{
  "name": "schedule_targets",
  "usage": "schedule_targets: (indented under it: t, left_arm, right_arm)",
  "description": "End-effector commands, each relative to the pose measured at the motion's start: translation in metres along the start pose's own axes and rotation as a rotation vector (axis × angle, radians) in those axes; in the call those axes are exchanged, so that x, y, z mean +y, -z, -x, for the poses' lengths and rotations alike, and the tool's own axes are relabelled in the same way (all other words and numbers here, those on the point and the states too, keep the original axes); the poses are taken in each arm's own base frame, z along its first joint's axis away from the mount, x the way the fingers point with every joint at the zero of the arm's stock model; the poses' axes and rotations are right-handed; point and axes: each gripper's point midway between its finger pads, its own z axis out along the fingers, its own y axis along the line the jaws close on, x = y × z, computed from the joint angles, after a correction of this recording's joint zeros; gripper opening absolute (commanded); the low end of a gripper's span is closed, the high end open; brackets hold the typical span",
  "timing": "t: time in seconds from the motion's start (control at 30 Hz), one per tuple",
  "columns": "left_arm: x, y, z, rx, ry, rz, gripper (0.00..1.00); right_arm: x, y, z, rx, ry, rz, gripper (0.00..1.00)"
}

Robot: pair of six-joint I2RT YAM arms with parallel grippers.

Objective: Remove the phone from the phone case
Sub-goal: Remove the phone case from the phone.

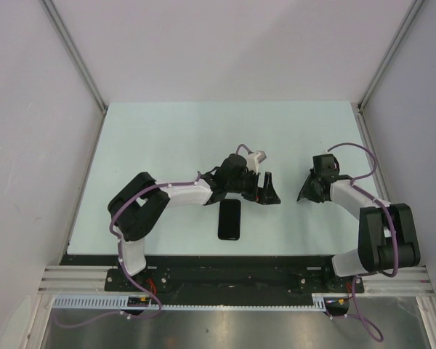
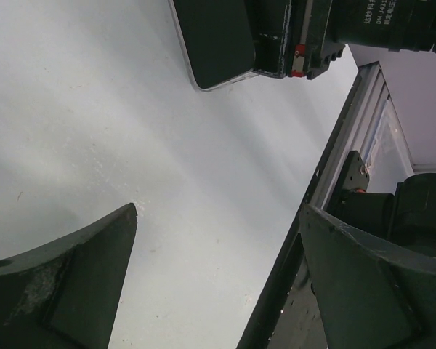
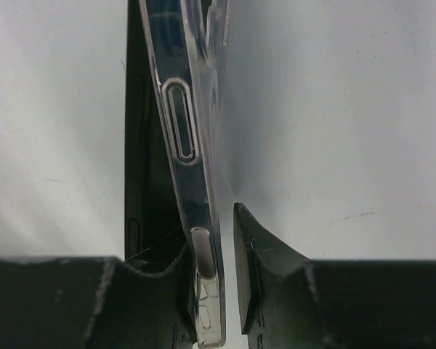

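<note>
The black phone (image 1: pixel 229 218) lies flat on the table, out of the case, just in front of my left gripper; its end with a pale rim also shows in the left wrist view (image 2: pixel 212 40). My left gripper (image 1: pixel 269 190) is open and empty, hovering above the table just right of the phone's far end. My right gripper (image 1: pixel 306 189) is part open around the clear phone case (image 3: pixel 192 182), seen edge-on with its button cut-outs. The case lies against the left finger (image 3: pixel 163 291), with a thin pale strip beside the right finger (image 3: pixel 265 283). A dark strip sits behind the case.
The pale table (image 1: pixel 167 145) has grey walls on three sides. A metal rail (image 1: pixel 232 276) and the arm bases run along the near edge. The rail and a base also show in the left wrist view (image 2: pixel 349 145).
</note>
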Motion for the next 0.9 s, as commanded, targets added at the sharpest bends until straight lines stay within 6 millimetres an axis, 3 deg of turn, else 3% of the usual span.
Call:
schedule_targets:
  t: [0.0, 0.37, 0.47, 0.5, 0.67, 0.73, 0.77, 0.87]
  left_arm:
    - [-0.007, 0.000, 0.018, -0.048, -0.044, -0.005, 0.97]
    - [-0.006, -0.003, 0.028, -0.071, -0.069, 0.010, 0.96]
    - [-0.007, -0.010, 0.028, -0.065, -0.071, 0.006, 0.96]
    - [-0.008, -0.012, 0.026, -0.060, -0.073, 0.000, 0.95]
    - [-0.013, -0.017, 0.025, -0.053, -0.071, -0.026, 0.94]
    - [-0.014, -0.015, 0.026, -0.057, -0.072, -0.025, 0.93]
    - [-0.014, -0.015, 0.028, -0.066, -0.077, -0.020, 0.94]
    - [-0.014, -0.014, 0.031, -0.073, -0.089, -0.012, 0.94]
  right_arm:
    - [0.006, -0.025, -0.016, 0.056, -0.031, 0.023, 0.26]
    - [0.001, -0.035, -0.022, 0.061, -0.046, 0.016, 0.12]
    - [0.003, -0.036, -0.028, 0.110, -0.037, 0.056, 0.21]
    - [0.003, -0.036, -0.032, 0.130, -0.037, 0.058, 0.38]
    - [0.001, -0.035, -0.033, 0.142, -0.041, 0.057, 0.43]
    - [0.000, -0.037, -0.032, 0.138, -0.042, 0.048, 0.28]
    - [0.000, -0.036, -0.031, 0.135, -0.041, 0.047, 0.00]
    - [0.001, -0.033, -0.030, 0.124, -0.040, 0.041, 0.00]
